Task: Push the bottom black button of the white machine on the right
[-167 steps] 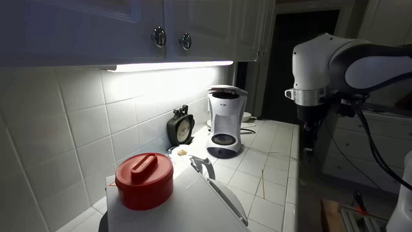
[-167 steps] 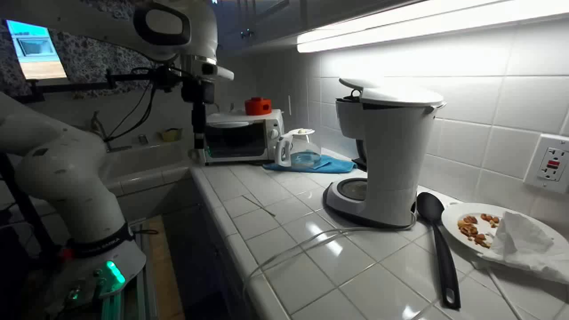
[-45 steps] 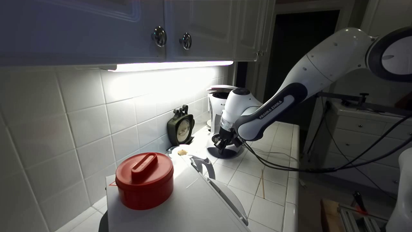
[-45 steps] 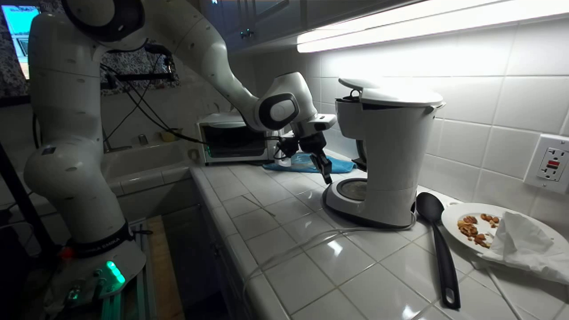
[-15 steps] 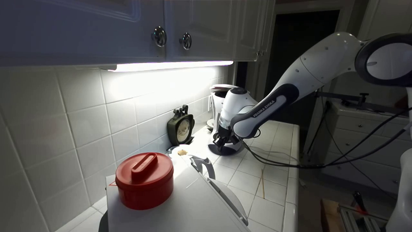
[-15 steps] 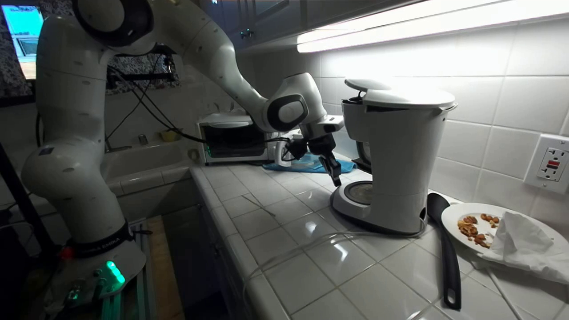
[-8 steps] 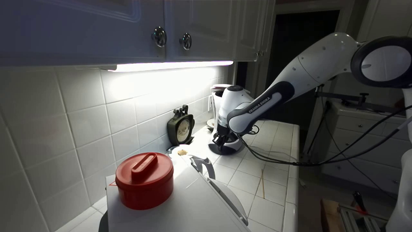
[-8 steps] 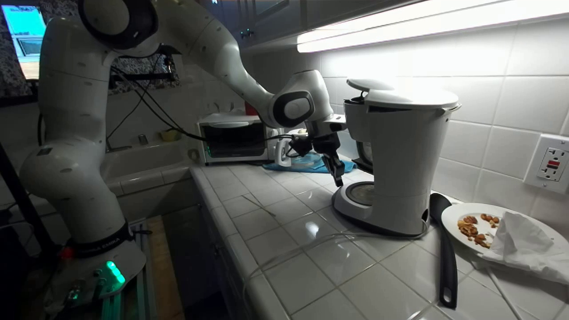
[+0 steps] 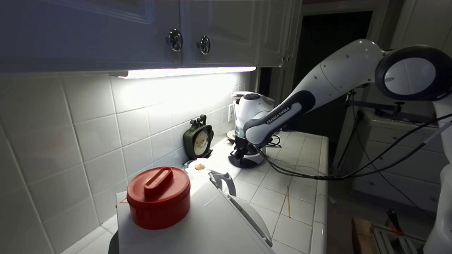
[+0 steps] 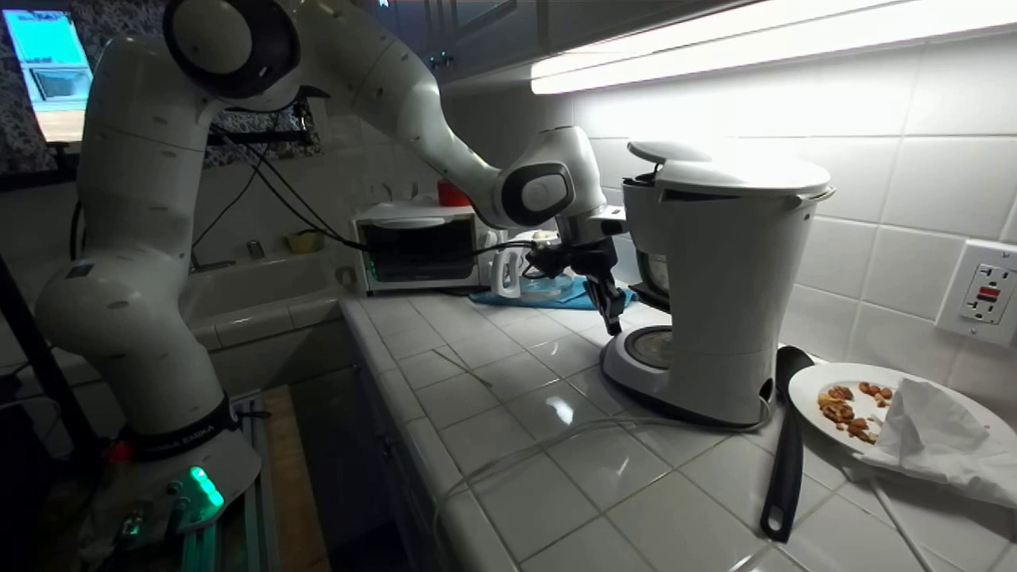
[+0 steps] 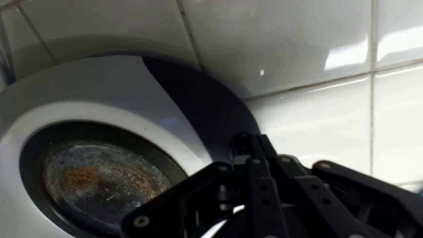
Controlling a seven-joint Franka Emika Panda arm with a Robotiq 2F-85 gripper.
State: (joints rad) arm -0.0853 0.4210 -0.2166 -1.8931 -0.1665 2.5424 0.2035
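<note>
The black button [image 11: 238, 145], a small disc low on the front of the white coffee maker [image 10: 731, 310], sits just by the tips of the robot's gripper [image 11: 259, 136]. Its two black fingers [image 11: 259, 172] are pressed together side by side, with nothing between them. In the wrist view the button lies just left of the fingertips and partly behind them — whether they touch it cannot be told. Being round, it has no long axis to match; what counts is that the gripper points down at a slant in front of the base, with the coffee maker's tall body beyond. The coming push most likely runs inward, toward that body, and the coffee maker could slide on the slick tile instead of giving way at the button.

Around the button curves a smooth dark band [image 11: 211, 109], edged by glossy white plastic. Set into the base is a round warming plate [image 11: 105, 185], its surface crusted with brown stains. The counter [image 10: 540, 508] is glazed square tile with dull grout lines. Farther out, in an exterior view, a clear glass jug [image 10: 548, 284] stands on a blue cloth [image 10: 578, 300] — and near the coffee maker's back lie a long-handled black spoon [image 10: 786, 461] and a white plate [image 10: 882, 373] of nuts [image 10: 840, 410].
</note>
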